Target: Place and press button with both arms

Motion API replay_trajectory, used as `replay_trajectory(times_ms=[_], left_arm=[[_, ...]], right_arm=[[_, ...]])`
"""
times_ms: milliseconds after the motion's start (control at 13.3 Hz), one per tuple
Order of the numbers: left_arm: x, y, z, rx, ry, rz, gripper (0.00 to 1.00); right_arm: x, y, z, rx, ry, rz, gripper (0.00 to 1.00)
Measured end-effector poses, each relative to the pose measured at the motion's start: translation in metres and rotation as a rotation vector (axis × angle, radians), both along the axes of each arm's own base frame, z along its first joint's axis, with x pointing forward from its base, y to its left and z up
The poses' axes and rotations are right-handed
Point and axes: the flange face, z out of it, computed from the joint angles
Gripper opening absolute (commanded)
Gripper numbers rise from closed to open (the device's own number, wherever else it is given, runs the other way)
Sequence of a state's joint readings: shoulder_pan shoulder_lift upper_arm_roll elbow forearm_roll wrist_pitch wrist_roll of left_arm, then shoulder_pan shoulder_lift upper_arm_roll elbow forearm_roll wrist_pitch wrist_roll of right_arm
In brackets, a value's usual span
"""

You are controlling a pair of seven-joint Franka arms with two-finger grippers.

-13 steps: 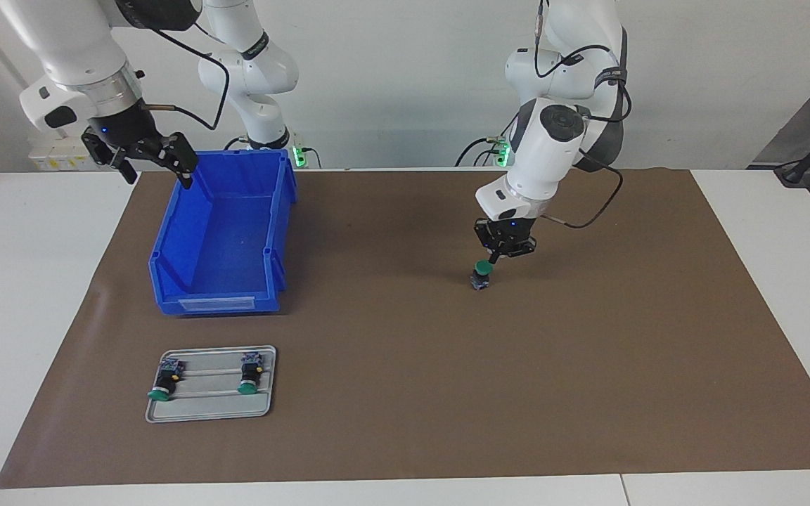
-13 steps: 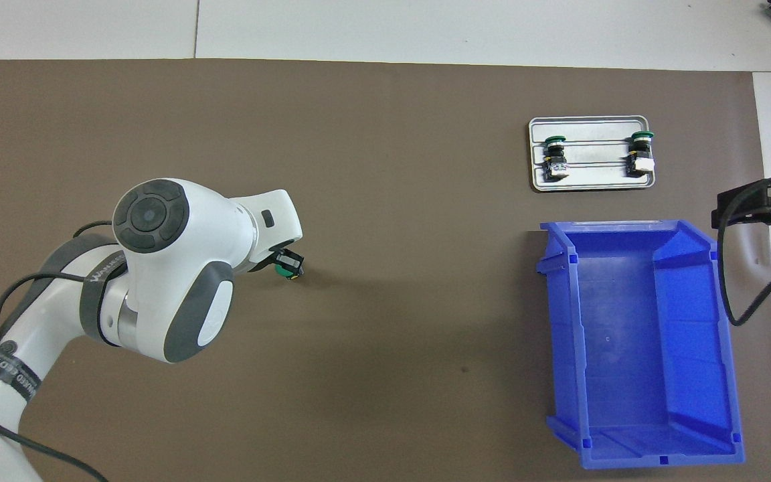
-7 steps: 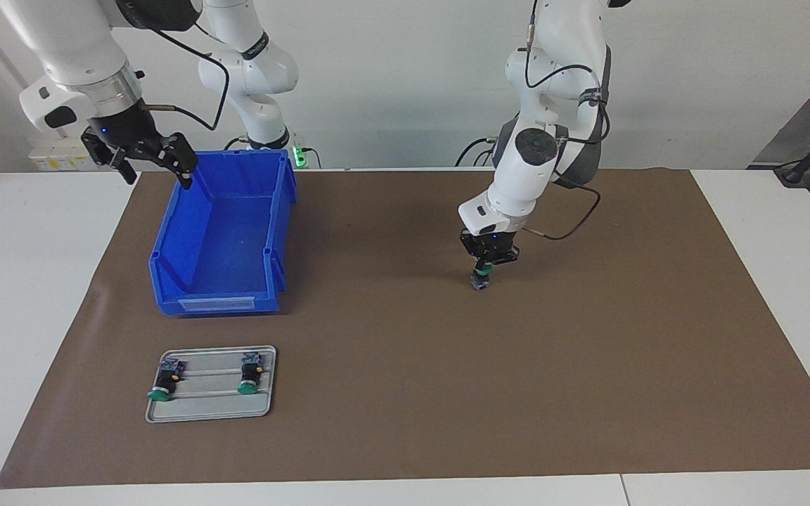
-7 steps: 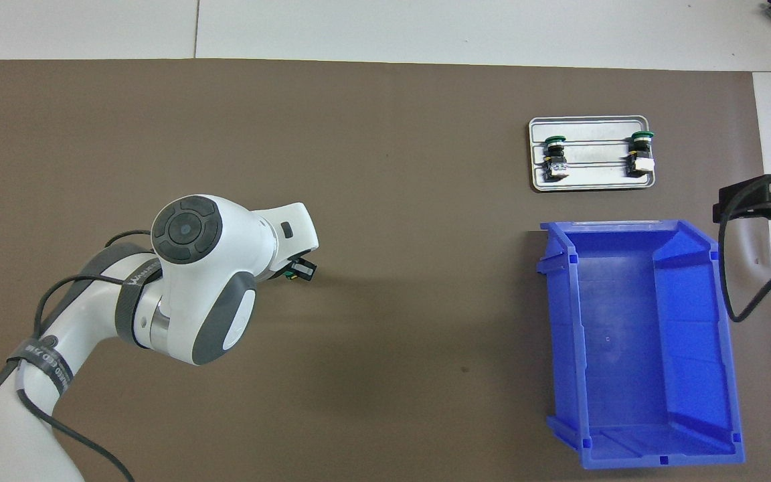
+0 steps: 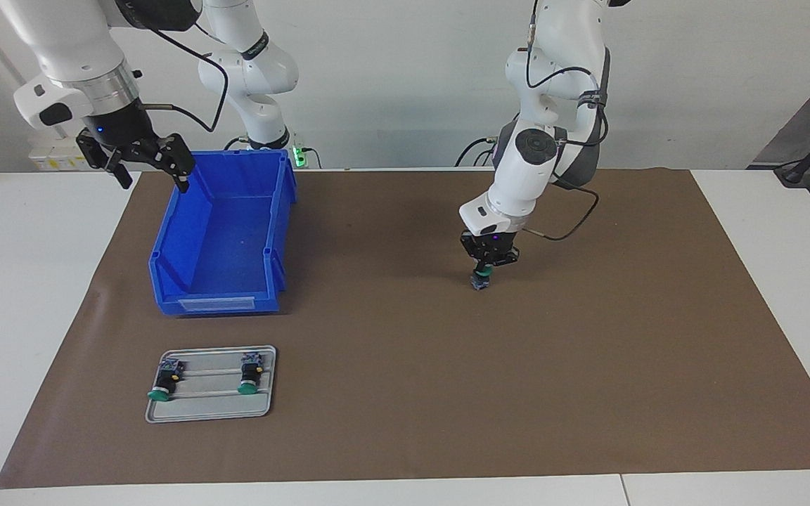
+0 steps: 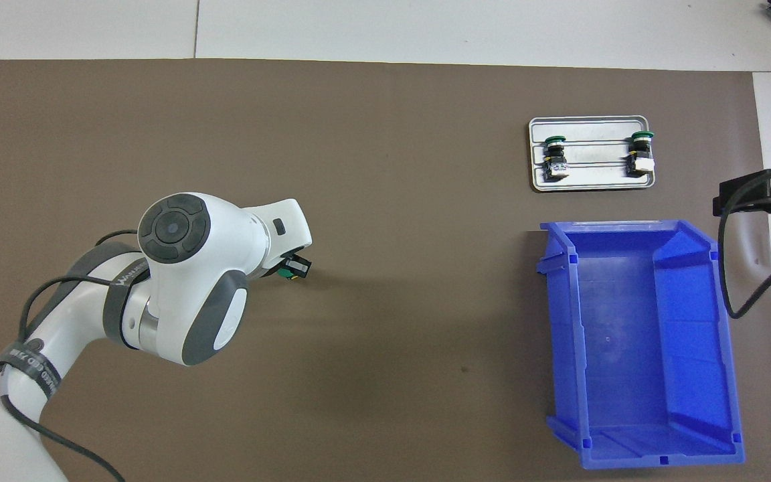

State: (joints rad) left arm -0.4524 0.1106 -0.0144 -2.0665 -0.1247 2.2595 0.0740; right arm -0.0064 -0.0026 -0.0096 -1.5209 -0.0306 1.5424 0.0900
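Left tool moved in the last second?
Yes. The left tool came down onto the upright button, toward the blue bin end; the button stays put.

- White tabletop point(image 5: 25, 281), mostly covered by a brown mat point(image 5: 447, 386).
- On the mat: a blue bin point(image 5: 221, 235), a grey tray point(image 5: 209, 413) farther from the robots, and a button point(image 5: 479, 280) standing upright toward the left arm's end.
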Motion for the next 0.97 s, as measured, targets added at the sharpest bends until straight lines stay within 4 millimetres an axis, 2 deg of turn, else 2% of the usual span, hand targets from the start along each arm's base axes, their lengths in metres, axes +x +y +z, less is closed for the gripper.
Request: replay_trajectory(times_ms=[75,300,525,600,675,750,825,975], left_arm=[[0.004,0.004,0.015,-0.001,0.003,0.006,0.51],[0.017,0.027,0.059,0.018,-0.001,0.033,1.0],[0.026,0.078,0.082,0.038,0.005,0.11,1.0],[0.029,0.101,0.092,0.038,0.0,0.147,1.0],[0.031,0.123,0.102,0.037,-0.004,0.184,1.0],[0.033,0.143,0.112,0.037,-0.003,0.217,1.0],[0.036,0.162,0.125,0.038,0.0,0.251,1.0],[0.043,0.193,0.158,0.037,0.003,0.301,1.0]], right_arm=[[0.0,0.0,0.0,0.0,0.0,0.0,1.0],[0.0,0.0,0.0,0.001,0.0,0.0,1.0],[0.0,0.004,-0.002,0.003,0.004,0.008,1.0],[0.0,0.013,-0.002,0.005,0.005,0.022,1.0],[0.0,0.03,-0.002,0.007,0.002,0.043,1.0],[0.001,0.056,-0.003,0.01,-0.01,0.055,1.0],[0.001,0.092,-0.005,0.016,-0.032,0.064,1.0],[-0.005,0.178,-0.017,0.04,-0.066,0.11,1.0]])
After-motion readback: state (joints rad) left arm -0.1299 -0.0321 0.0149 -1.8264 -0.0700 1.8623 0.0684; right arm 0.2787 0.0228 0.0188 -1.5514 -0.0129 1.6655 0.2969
